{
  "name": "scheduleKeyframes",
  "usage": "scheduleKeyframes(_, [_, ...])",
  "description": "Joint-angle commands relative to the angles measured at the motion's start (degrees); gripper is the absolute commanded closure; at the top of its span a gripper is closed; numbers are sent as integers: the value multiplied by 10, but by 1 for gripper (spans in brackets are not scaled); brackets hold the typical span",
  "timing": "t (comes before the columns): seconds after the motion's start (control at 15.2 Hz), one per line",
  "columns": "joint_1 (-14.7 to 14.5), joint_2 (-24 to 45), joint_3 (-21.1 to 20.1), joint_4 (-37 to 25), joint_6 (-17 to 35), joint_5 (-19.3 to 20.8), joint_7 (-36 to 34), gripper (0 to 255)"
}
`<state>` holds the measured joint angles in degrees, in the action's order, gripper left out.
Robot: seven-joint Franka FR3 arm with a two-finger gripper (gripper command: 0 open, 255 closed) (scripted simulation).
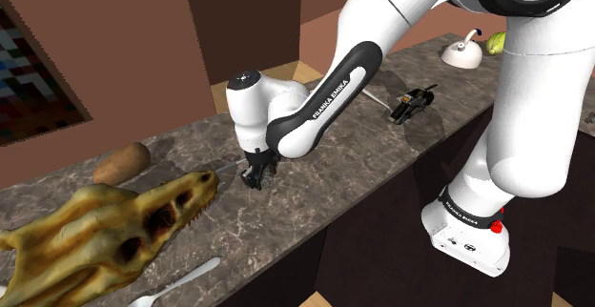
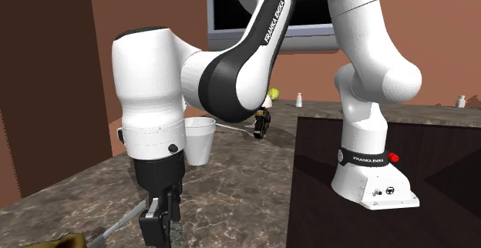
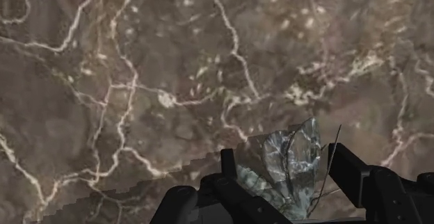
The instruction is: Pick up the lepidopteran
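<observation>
Black two-finger gripper (image 3: 284,153) sits closest to my wrist camera, its fingers spread either side of the grey-green, translucent-winged moth (image 3: 288,165), which lies between them on the dark brown veined marble counter (image 3: 139,83); I can't see them squeezing it.

Glossy white arm (image 1: 410,19), chunky rounded links with dark grey-black bands at the joints. One band has "FRANKA EMIKA" lettering (image 1: 336,91) in white. The hand (image 1: 256,182) is all black, two blocky fingers (image 3: 351,172). Base (image 1: 472,246) has a black collar and a tiny red button (image 1: 497,227).
</observation>
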<state>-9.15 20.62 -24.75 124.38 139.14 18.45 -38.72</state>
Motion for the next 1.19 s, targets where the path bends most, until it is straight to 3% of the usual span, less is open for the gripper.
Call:
scheduleKeyframes(0.0, [0,1,0,0,1,1,-1,255])
scheduleKeyframes(0.46, [0,0,0,0,0,0,0,255])
scheduleKeyframes(1.12, [17,-61,-23,-6,-60,-47,35,255])
